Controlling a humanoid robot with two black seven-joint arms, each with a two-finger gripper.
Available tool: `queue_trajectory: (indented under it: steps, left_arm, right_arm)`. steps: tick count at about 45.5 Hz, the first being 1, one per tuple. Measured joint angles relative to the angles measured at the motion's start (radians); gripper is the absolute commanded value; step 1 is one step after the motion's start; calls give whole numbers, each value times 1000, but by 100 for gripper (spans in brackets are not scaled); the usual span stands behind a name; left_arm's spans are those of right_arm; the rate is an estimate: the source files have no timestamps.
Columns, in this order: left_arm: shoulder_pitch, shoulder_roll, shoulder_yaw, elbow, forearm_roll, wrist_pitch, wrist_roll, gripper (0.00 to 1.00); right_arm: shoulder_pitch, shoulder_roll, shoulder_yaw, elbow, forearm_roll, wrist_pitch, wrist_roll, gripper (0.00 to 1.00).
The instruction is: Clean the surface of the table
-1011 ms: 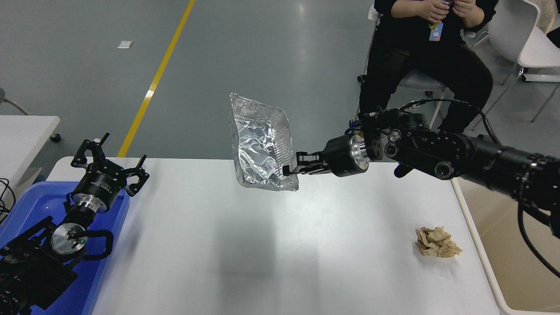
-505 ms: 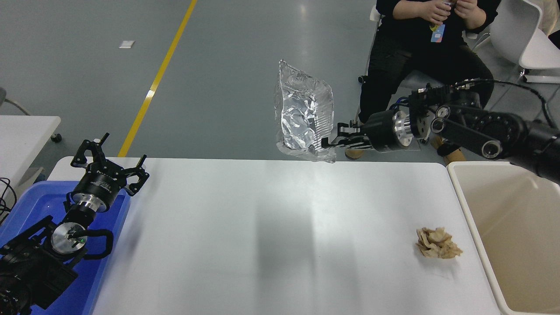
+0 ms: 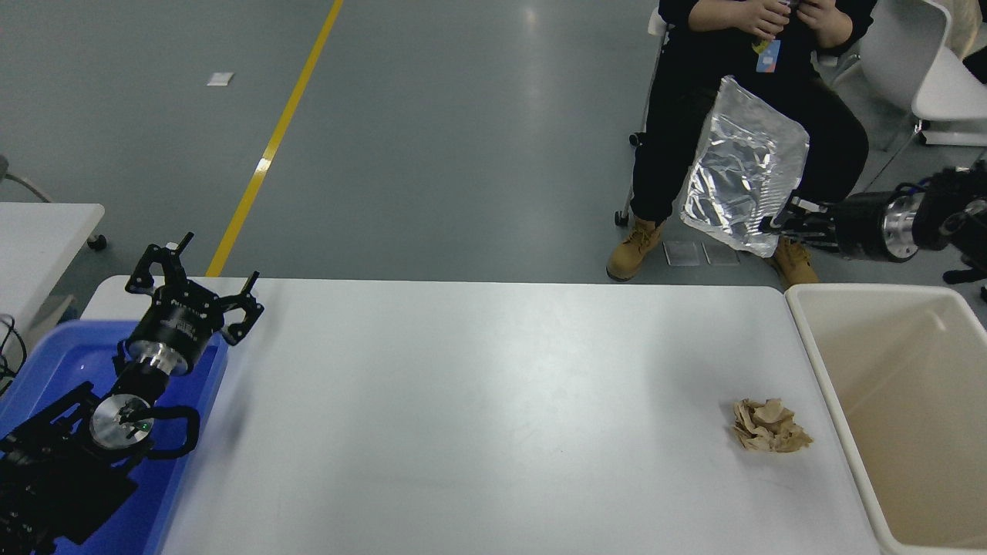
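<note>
The table surface [image 3: 478, 416] is a wide white tabletop. A crumpled brown paper ball [image 3: 769, 425] lies on it near the right end. My right gripper [image 3: 780, 223] is shut on the lower edge of a crumpled silver foil tray [image 3: 744, 177]. It holds the tray in the air beyond the table's far right corner, just left of the cream tub [image 3: 902, 401]. My left gripper [image 3: 193, 285] is open and empty, parked over the blue bin [image 3: 46, 370] at the lower left.
A person in black with tan boots [image 3: 740, 92] sits on a chair beyond the far right edge, right behind the held tray. A smaller white table [image 3: 38, 231] stands at the left. White chairs [image 3: 925, 62] stand at the top right.
My right arm has swung the foil tray up and to the right, from over the table's far middle to beyond its far right corner. The left arm has not moved.
</note>
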Motion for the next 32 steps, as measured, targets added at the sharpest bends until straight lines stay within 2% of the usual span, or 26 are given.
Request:
queue_trajectory:
  steps: [14, 32]
  left_arm:
    - [-1, 0, 0, 0, 0, 0, 0, 100]
    - [-1, 0, 0, -1, 0, 0, 0, 100]
  right_arm:
    - [-87, -17, -6, -162, 37, 1, 0, 0]
    - [-209, -79, -7, -250, 47, -6, -5, 0]
